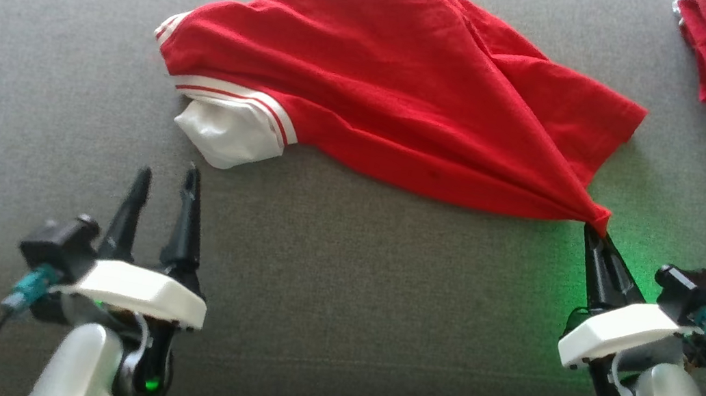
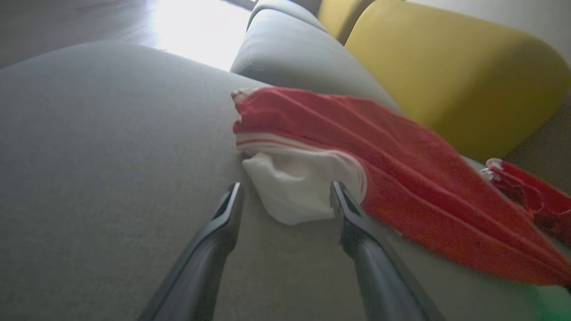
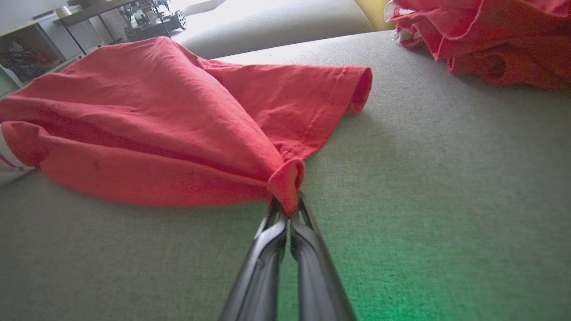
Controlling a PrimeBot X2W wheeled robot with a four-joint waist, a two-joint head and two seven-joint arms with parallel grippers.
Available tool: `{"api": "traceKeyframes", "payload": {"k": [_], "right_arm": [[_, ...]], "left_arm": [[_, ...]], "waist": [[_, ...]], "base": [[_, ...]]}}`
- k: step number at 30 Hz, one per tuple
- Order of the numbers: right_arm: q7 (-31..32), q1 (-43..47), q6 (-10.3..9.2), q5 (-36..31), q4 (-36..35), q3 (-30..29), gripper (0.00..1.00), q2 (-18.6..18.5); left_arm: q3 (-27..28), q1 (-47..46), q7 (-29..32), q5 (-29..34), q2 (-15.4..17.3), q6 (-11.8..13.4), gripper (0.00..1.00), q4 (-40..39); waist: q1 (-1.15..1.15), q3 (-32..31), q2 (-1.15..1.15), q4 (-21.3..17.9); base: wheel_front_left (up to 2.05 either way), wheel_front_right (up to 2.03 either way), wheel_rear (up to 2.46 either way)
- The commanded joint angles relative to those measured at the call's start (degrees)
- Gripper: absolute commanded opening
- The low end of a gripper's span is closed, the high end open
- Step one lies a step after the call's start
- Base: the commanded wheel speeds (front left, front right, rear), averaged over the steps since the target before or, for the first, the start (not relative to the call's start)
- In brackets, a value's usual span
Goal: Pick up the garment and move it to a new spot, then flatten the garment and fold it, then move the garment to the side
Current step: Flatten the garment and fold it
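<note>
While the right pincer (image 1: 596,227) is clamped on one hem corner of the bright red jersey sports top with white panel and striped trim (image 1: 396,87), the rest lies bunched on the grey fabric cushion (image 1: 339,293), ahead and to the left of its tips. Left pincer (image 1: 166,173): fingers apart, empty, white panel just ahead.

Risk: the pinch is small, so drag on lifting may pull the corner free.

Right wrist view shows the hem rolled between the tips. Left wrist view adds a yellow cushion (image 2: 455,76) beyond.

Head above, wrists low beside garment (image 1: 396,87)
</note>
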Motion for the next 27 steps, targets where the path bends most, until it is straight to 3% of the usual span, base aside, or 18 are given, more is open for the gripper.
{"api": "traceKeyframes", "payload": {"k": [1,7,18,21,25,27], "right_arm": [[-0.39,-1.01,-0.02,-0.87,-2.52,1.15,0.00,0.09],[-0.39,-2.03,-0.02,-0.47,-4.23,2.99,0.00,0.10],[-0.39,-4.00,-0.02,-0.12,-5.34,4.10,0.00,0.10],[-0.39,-4.28,-0.02,0.15,-5.46,4.55,0.00,0.10],[-0.39,-4.30,-0.02,0.47,-5.44,4.88,0.00,0.10],[-0.39,-4.09,-0.02,0.45,-5.40,4.76,0.00,0.10]], "left_arm": [[0.77,-2.60,-0.23,1.55,1.00,-0.17,1.00,2.21],[2.58,-12.17,-0.27,5.73,2.80,2.24,1.00,14.65],[-0.12,-21.18,0.36,13.17,7.85,1.04,1.00,29.25],[-0.95,-23.17,0.56,13.51,8.10,0.23,1.00,33.02],[-2.40,-24.80,0.44,13.07,8.07,-2.89,1.00,36.66],[-3.32,-24.90,0.49,12.71,7.45,-3.92,0.87,37.39]], "waist": [[0.00,1.24,0.00,-0.75],[0.00,4.57,0.00,-1.68],[0.00,7.80,0.00,-2.81],[0.00,7.90,0.00,-3.19],[0.00,7.59,0.00,-3.55],[0.00,7.19,0.00,-3.52]], "base": [[0.00,0.00,0.00],[0.00,0.00,0.00],[0.00,0.00,0.00],[0.00,0.00,0.00],[0.00,0.00,0.00],[0.00,0.00,0.00]]}}
